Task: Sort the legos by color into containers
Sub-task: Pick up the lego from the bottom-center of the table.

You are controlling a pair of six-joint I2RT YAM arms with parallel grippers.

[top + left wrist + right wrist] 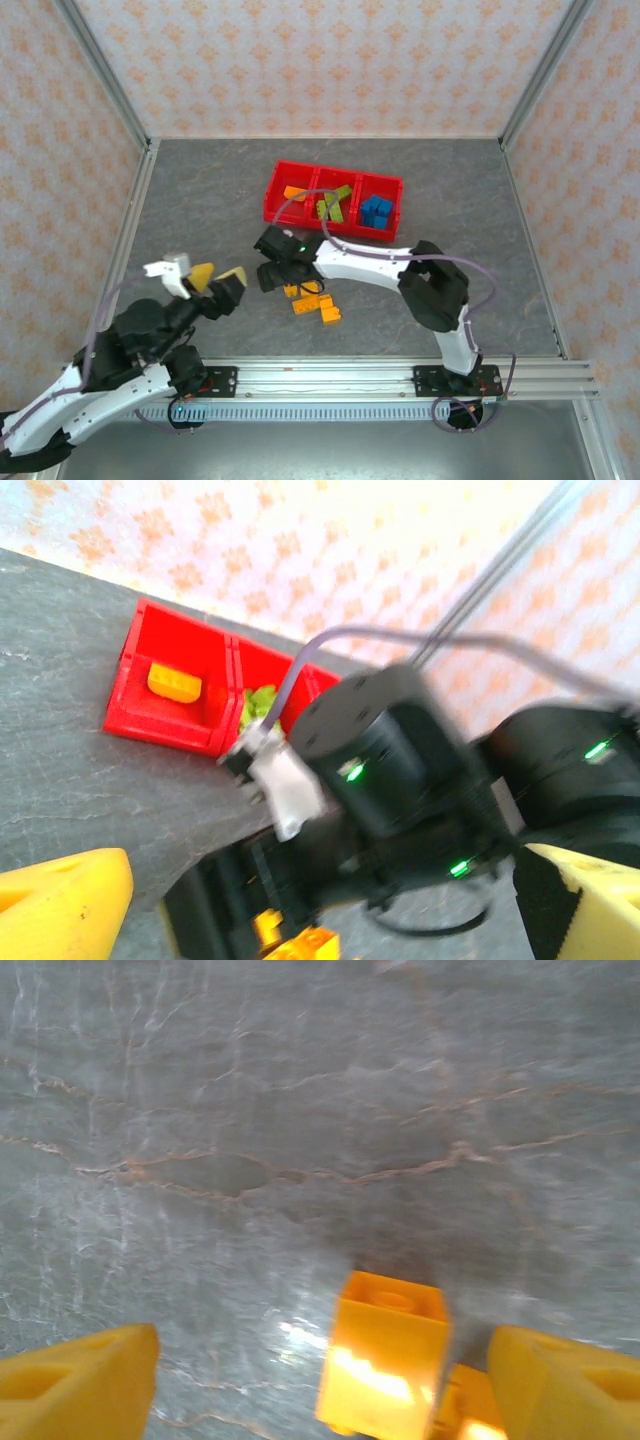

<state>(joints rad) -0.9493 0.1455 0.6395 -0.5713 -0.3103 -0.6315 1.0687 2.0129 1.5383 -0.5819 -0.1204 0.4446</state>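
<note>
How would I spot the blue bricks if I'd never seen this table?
On the table, find the red tray at the far middle. Its right-hand bin holds the blue bricks; the other bins hold orange bricks and green bricks.

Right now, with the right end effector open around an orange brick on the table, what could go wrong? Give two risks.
1. The orange brick sits off-centre in the right end effector, close to one finger, with a second orange brick right beside it. Closing may twist it or pinch both.
2. The left end effector hangs close beside the right arm, so a move by either arm could make them collide.
</note>
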